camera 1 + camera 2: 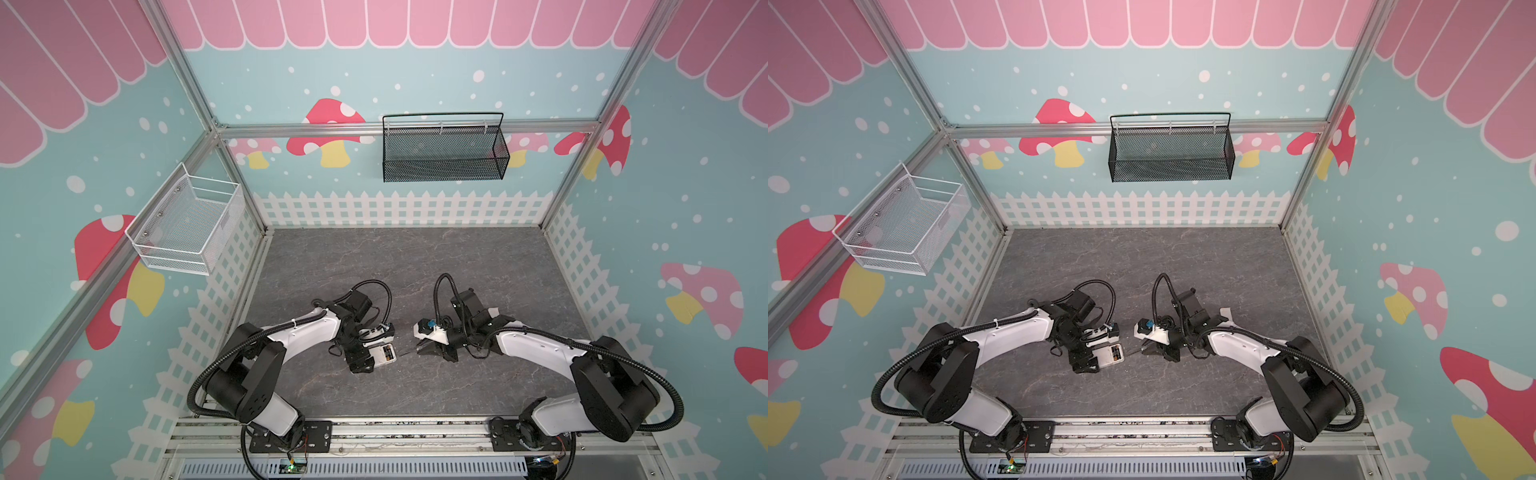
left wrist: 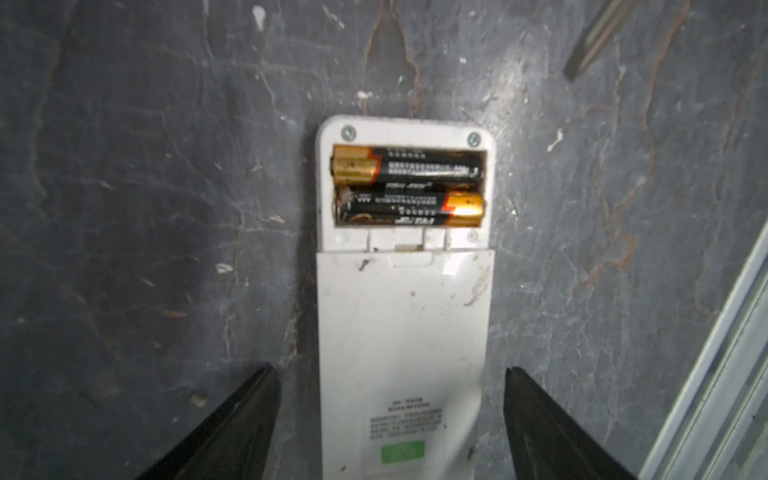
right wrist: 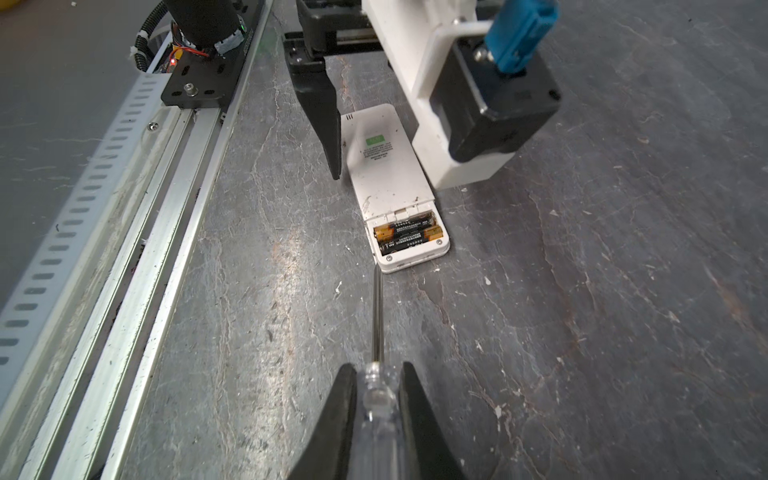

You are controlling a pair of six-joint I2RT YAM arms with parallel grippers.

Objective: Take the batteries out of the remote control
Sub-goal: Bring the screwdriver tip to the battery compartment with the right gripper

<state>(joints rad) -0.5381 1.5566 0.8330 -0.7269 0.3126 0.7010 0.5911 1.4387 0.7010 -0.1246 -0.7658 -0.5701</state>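
The remote control (image 2: 401,332) lies back-up on the grey table, green label toward my left wrist, its battery recess uncovered at the far end. Two batteries (image 2: 407,166) (image 2: 409,208), dark with gold ends, sit side by side in the recess, also seen in the right wrist view as batteries (image 3: 409,232). My left gripper (image 2: 390,369) is open, one finger on each side of the remote with a gap at both. My right gripper (image 3: 378,365) is shut on a clear-handled screwdriver (image 3: 377,316); its tip lies by the remote's recess end. Both top views show the remote (image 1: 384,355) (image 1: 1111,355) between the arms.
An aluminium rail (image 3: 124,208) runs along the table's front edge, close to the remote. A white piece (image 1: 494,311) shows partly behind the right arm. A black mesh basket (image 1: 444,149) hangs on the back wall and a white wire basket (image 1: 187,224) on the left wall.
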